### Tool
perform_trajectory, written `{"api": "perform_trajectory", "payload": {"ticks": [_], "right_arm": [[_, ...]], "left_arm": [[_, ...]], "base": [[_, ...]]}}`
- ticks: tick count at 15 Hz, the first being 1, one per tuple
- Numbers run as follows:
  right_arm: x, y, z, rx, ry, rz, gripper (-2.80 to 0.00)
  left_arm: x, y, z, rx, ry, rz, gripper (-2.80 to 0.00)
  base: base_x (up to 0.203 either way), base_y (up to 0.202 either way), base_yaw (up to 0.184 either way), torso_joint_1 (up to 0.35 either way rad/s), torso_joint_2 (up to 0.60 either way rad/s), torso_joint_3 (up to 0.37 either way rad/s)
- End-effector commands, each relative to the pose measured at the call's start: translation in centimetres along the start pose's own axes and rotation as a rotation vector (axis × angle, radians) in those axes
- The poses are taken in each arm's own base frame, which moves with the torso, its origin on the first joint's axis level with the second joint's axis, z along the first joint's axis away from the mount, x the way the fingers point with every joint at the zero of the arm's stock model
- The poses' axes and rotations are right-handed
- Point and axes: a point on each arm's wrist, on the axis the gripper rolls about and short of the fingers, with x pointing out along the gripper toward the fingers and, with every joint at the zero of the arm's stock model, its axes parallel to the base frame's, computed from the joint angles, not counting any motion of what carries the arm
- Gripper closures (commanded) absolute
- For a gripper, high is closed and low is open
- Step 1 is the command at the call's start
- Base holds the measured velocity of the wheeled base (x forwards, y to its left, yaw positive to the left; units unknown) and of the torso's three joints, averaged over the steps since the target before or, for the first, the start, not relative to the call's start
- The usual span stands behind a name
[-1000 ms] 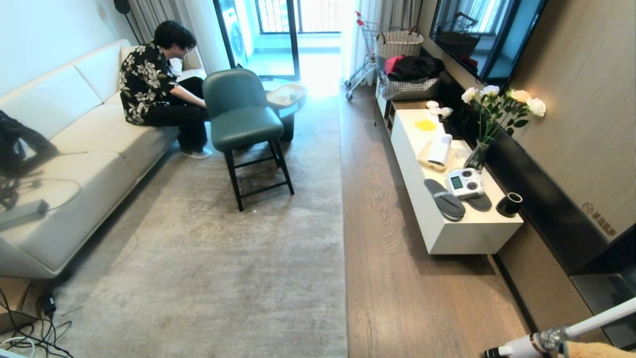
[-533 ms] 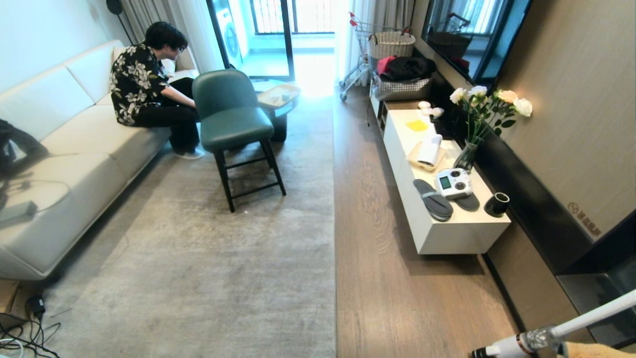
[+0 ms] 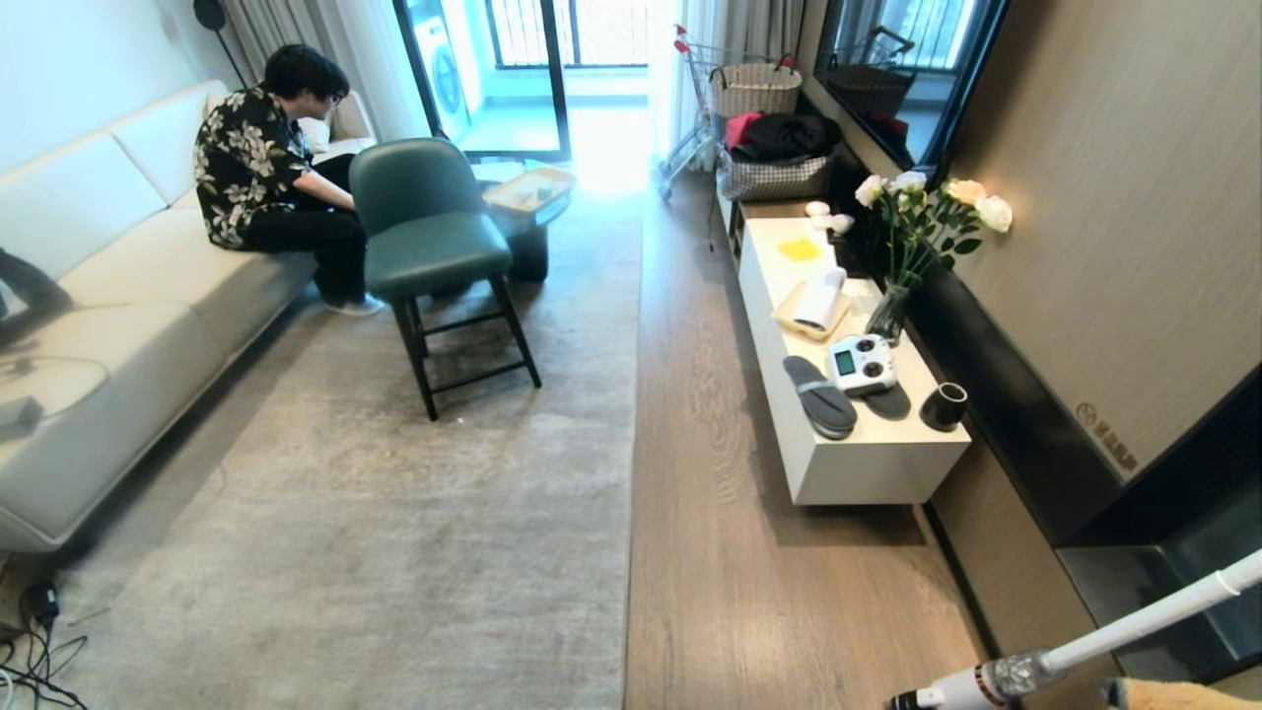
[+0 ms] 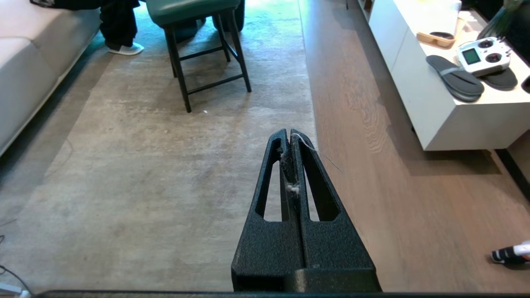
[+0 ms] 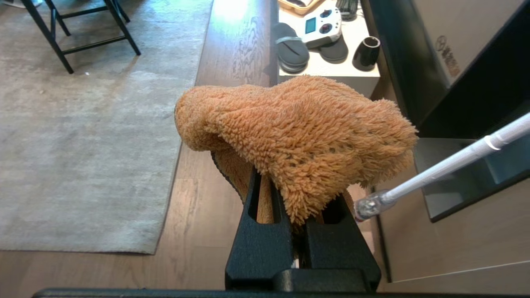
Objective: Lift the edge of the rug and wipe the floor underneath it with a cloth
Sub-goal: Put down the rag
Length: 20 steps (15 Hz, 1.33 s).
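Observation:
The large grey-beige rug (image 3: 414, 532) lies flat, and the rug edge (image 3: 633, 444) runs straight along the brown plank floor (image 3: 730, 572). My right gripper (image 5: 295, 194) is shut on the fluffy orange cloth (image 5: 302, 132), which drapes over its fingers and hides the tips. It hangs above the floor beside the rug edge (image 5: 165, 207). A corner of the cloth (image 3: 1173, 695) shows at the head view's lower right. My left gripper (image 4: 289, 134) is shut and holds nothing, only bits of lint. It hovers high over the rug edge (image 4: 308, 95).
A white low cabinet (image 3: 858, 473) along the right wall carries grey slippers (image 3: 818, 394), a controller (image 3: 861, 363), a black cup (image 3: 945, 404) and a flower vase (image 3: 887, 311). A green chair (image 3: 429, 237) stands on the rug. A person (image 3: 266, 177) sits on the sofa. A white vacuum wand (image 3: 1085, 646) leans low right.
The whole head view has slid to the left, so the camera has moved. The rug, the furniture and both grippers show no motion of their own.

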Motion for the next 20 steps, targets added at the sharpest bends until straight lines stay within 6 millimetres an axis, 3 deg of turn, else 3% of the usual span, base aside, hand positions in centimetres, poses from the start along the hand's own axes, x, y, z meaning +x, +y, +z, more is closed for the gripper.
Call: {"api": "perform_trajectory", "payload": {"ticks": [1, 6, 20], "right_arm": [[0.00, 0.00, 0.01, -0.001, 0.002, 0.000, 0.00], [0.00, 0.00, 0.01, -0.001, 0.002, 0.000, 0.00], [0.00, 0.00, 0.02, 0.001, 0.001, 0.002, 0.00]], "left_arm": [[0.00, 0.00, 0.00, 0.000, 0.000, 0.000, 0.00], [0.00, 0.00, 0.00, 0.002, 0.000, 0.000, 0.00], [0.00, 0.00, 0.00, 0.002, 0.000, 0.000, 0.00]], "base": [[0.000, -0.193, 0.001, 0.011, 0.00, 0.002], [0.000, -0.168, 0.000, 0.002, 0.00, 0.003], [0.000, 0.000, 0.000, 0.000, 0.00, 0.000]]}}
